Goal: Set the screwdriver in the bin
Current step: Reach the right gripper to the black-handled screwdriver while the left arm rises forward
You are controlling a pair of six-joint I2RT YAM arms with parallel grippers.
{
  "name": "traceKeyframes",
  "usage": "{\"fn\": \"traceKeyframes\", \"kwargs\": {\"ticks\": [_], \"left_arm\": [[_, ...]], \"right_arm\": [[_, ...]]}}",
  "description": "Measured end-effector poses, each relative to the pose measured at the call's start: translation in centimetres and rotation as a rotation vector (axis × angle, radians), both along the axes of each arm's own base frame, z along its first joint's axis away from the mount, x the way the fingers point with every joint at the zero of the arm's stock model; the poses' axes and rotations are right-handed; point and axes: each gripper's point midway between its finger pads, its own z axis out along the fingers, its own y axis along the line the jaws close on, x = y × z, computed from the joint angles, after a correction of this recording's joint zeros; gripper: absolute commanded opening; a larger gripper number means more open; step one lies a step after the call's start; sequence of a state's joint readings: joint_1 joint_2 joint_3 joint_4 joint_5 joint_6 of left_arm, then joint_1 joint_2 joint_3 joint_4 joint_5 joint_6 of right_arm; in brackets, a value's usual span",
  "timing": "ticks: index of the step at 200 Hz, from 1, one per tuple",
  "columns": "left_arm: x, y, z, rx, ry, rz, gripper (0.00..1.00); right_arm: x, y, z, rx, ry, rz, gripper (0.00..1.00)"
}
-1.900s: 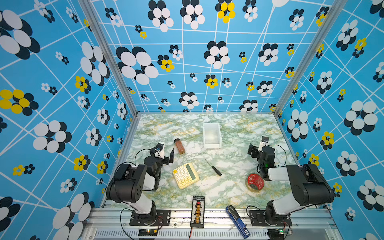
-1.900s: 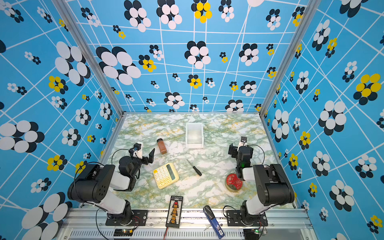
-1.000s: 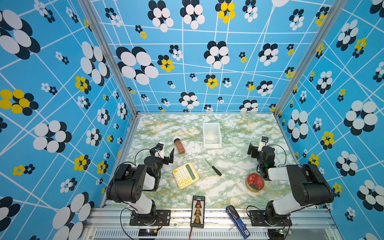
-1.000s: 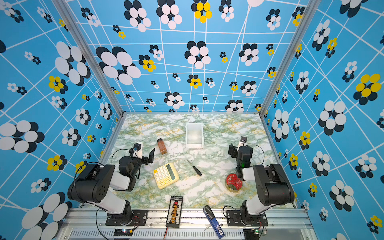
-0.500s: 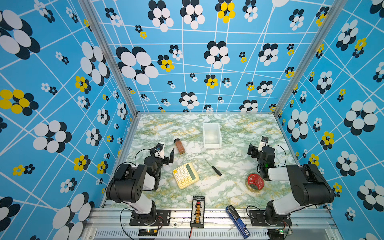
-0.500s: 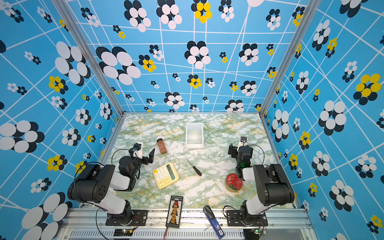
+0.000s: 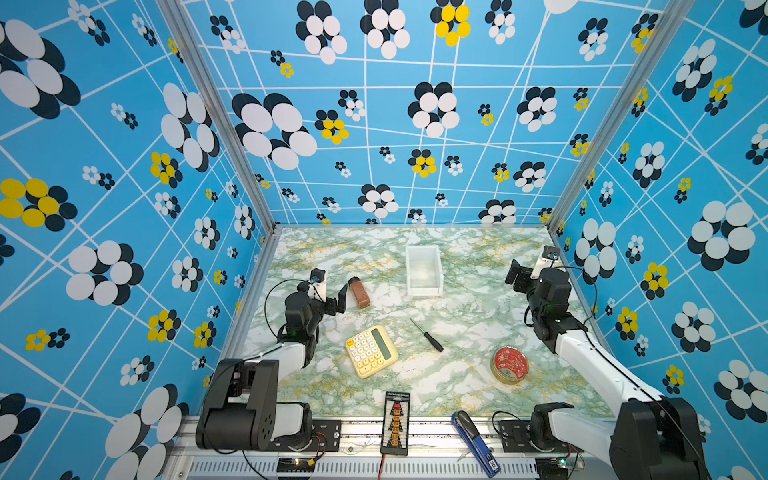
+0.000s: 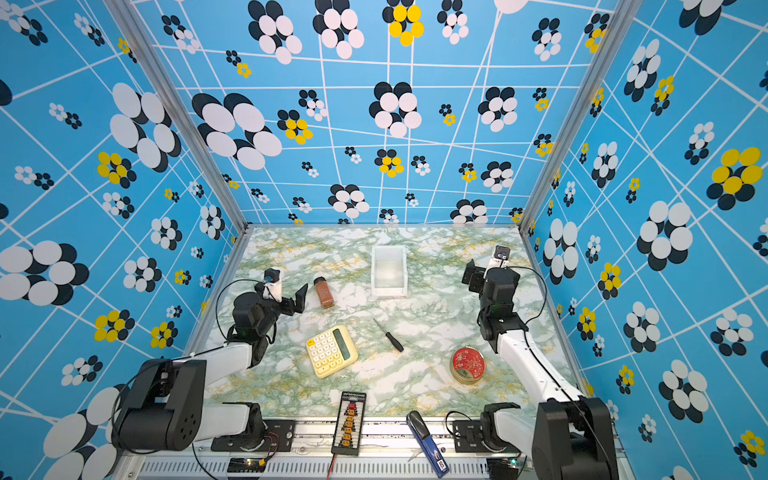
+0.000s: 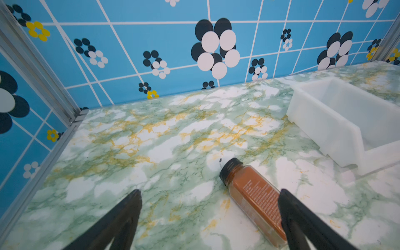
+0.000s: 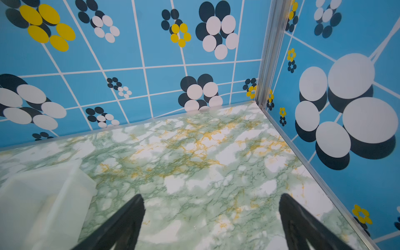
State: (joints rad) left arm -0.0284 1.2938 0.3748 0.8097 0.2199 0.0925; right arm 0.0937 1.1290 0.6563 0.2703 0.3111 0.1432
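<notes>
No change: calculator (image 7: 371,351) near screwdriver (image 7: 427,336)

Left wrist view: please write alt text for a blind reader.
A brown bottle lies on its side on the marble table, at the tips of the open left tool. The white bin stands beyond.

In a top view, the green-marbled table (image 7: 469,299) is carrying five things: a white bin (image 7: 424,291) sitting at 12 o'clock, a spice bottle (image 7: 360,293) lying at 10, a yellow calculator (image 7: 371,351) at 8, a screwdriver (image 7: 427,335) lying near centre, and a red-lidded tin (image 7: 509,365) at 4.
</notes>
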Motion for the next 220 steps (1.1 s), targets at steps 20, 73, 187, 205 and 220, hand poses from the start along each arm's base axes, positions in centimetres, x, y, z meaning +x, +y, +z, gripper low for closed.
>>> {"fn": "traceKeyframes", "kwargs": {"ticks": [20,73,187,205,220], "left_arm": [[0.2,0.0,1.8,0.025,0.016,-0.003,0.99],[1.3,-0.7,4.9,0.089,0.242,-0.050,0.99],[-4.9,-8.0,6.6,0.131,0.519,-0.339,0.99],[-4.1,-7.7,6.4,0.150,0.567,-0.307,0.99],[-3.5,-7.4,6.1,0.156,0.606,-0.282,0.99]], "right_arm": [[-0.7,0.8,-0.1,0.050,0.074,0.013,0.99],[-3.0,7.0,-1.2,0.078,0.308,0.189,0.99],[-9.6,18.6,-7.6,0.071,0.676,0.524,0.84],[-10.2,20.0,-8.9,0.066,0.720,0.541,0.84],[-10.9,21.5,-10.2,0.041,0.767,0.565,0.83]]}}
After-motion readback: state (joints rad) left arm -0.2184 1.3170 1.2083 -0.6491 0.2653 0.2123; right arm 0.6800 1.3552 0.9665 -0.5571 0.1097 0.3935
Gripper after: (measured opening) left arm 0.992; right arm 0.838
